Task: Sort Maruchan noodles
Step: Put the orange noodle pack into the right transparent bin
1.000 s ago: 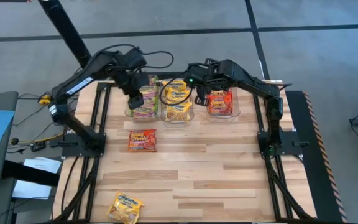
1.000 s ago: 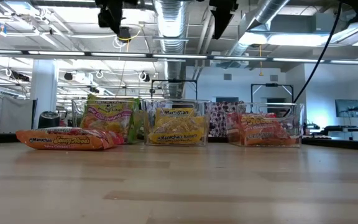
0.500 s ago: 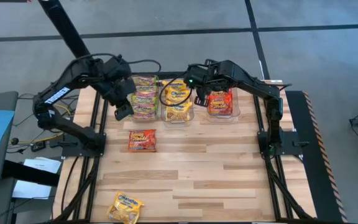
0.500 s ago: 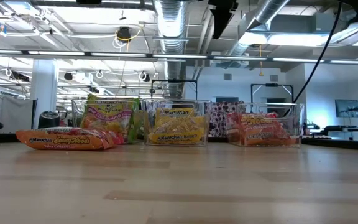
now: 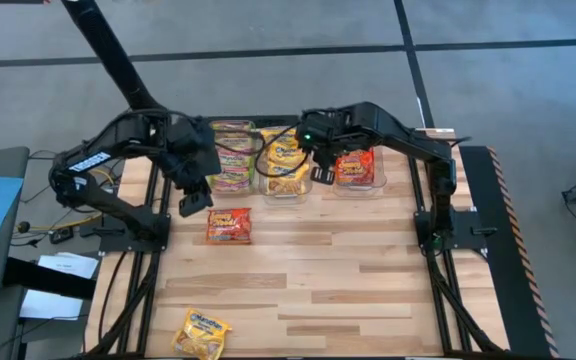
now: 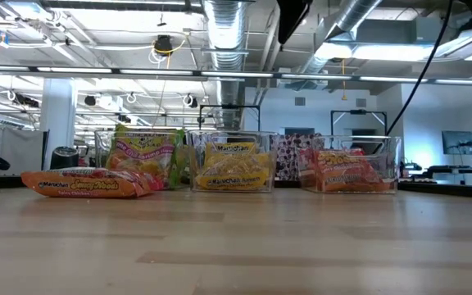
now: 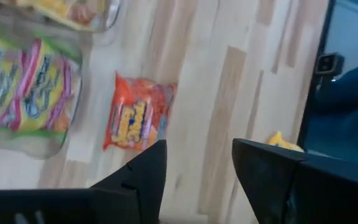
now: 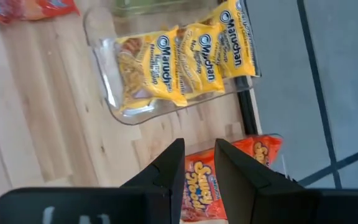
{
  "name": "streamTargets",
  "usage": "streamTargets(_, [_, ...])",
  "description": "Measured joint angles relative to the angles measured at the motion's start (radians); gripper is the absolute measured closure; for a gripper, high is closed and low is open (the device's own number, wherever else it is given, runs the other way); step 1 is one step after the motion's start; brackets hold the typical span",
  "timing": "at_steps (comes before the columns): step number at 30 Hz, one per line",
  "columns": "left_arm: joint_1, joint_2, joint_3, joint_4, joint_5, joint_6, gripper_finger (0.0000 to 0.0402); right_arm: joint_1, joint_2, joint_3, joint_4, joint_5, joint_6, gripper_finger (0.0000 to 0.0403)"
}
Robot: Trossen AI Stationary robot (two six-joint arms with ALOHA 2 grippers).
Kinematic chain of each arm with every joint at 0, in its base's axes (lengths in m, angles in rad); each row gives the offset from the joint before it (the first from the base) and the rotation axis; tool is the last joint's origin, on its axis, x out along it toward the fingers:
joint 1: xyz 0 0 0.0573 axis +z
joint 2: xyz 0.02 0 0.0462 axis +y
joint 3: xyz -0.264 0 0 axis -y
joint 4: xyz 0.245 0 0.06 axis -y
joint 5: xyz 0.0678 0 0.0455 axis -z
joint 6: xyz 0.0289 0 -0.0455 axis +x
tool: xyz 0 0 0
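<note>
Seen from above, your left gripper [image 5: 194, 197] hangs over the worktop [image 5: 368, 270] just beside the loose red packet [image 5: 229, 226], near the green bin [image 5: 230, 160]. Its wrist camera shows the fingers [image 7: 143, 171] spread moderately with nothing between them, the red packet [image 7: 133, 115] beyond. Your right gripper [image 5: 320, 172] sits above the gap between the yellow bin [image 5: 286, 165] and the red bin [image 5: 354, 165]; its own camera shows the fingers [image 8: 169, 167] narrowly parted and empty, over a red packet in the red bin [image 8: 229, 171].

The table-level camera catches neither gripper, only an arm's dark underside at the top edge, but it shows the bins side on: three in a row, green [image 6: 146, 160], yellow [image 6: 234, 164] and red [image 6: 347, 168].

Count two packets loose on the worktop: the red one and a yellow packet [image 5: 201, 333] well apart at the near edge. The right wrist view shows three yellow packets [image 8: 182, 59] overlapping in their bin. Green-and-pink packets [image 7: 23, 87] fill the green bin; you cannot tell their number, nor that of the red ones.
</note>
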Motion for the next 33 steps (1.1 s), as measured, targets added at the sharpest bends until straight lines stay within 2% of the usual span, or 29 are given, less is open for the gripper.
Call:
streamTargets(6, [-0.025,-0.140,-0.155,-0.002,0.002,-0.084,0.0242,0.038,-0.048,-0.001,0.000,-0.013,0.105,0.0291])
streamTargets(12, [-0.054,-0.299,-0.357,0.039,-0.056,-0.177,0.0252,0.061,-0.104,0.000,0.000,-0.103,0.267,0.0291])
streamTargets(17, [-0.060,-0.395,-0.521,0.080,-0.072,-0.182,0.0253,0.087,-0.130,0.000,0.000,-0.174,0.388,0.0291])
streamTargets(22, [-0.060,-0.423,-0.631,0.120,-0.074,-0.134,0.0253,0.119,-0.128,0.000,0.000,-0.184,0.460,0.0291])
streamTargets(28, [-0.060,-0.410,-0.735,0.247,-0.074,-0.016,0.0253,0.196,-0.106,0.000,0.000,-0.209,0.528,0.0289])
streamTargets(33, [-0.059,-0.399,-0.791,0.309,-0.071,0.025,0.0253,0.271,-0.060,-0.001,0.000,-0.281,0.547,0.0266])
